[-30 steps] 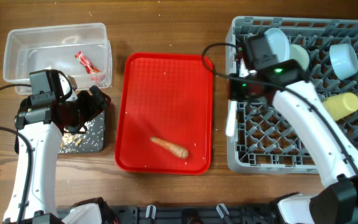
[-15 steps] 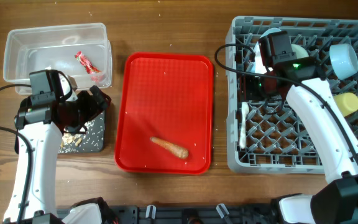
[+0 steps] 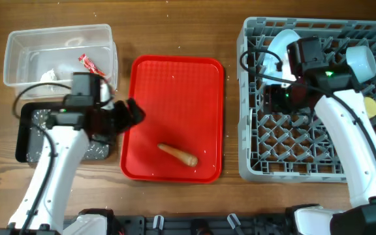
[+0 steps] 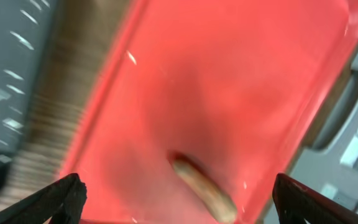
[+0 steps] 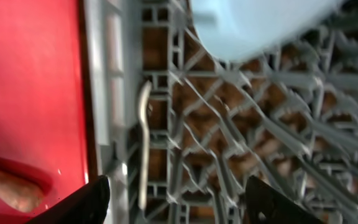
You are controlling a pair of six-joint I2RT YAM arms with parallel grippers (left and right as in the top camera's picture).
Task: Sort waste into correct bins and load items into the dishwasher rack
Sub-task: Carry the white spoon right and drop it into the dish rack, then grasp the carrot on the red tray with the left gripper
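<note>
Red candy wrapper (image 3: 89, 64) and crumpled tissue (image 3: 47, 75) already in the clear tub (image 3: 18, 46) at the far left corner of the tabletop (image 3: 175, 32). Rice-like crumbs (image 3: 98, 149) down in the black tray (image 3: 23, 138), just nearer along the left edge.

Toward the right edge, loaded in the grey dishwasher rack (image 3: 292, 166): white plate (image 3: 276, 40) on edge near the far side, light-blue bowl (image 3: 361, 62), a sliver of yellow cup (image 3: 371, 106) behind the right arm, white plastic spoon (image 5: 143, 143) lying along the rack's left wall. No sight of the mint-green bowl, possibly hidden under the arm.

Left to sort, by the look of it: only the carrot piece (image 3: 178, 155), lying on the red serving tray (image 3: 175, 85) mid-tabletop, toward its near edge.

Left tool (image 4: 178, 186) over the tray's left rim, fingers (image 4: 64, 196) wide apart, empty, carrot blurred ahead between them in the wrist view. Right tool (image 5: 179, 196) above the rack's left part, fingers spread, holding nothing.

Probably nearly finished: carrot to the black tray with the other food scraps.
</note>
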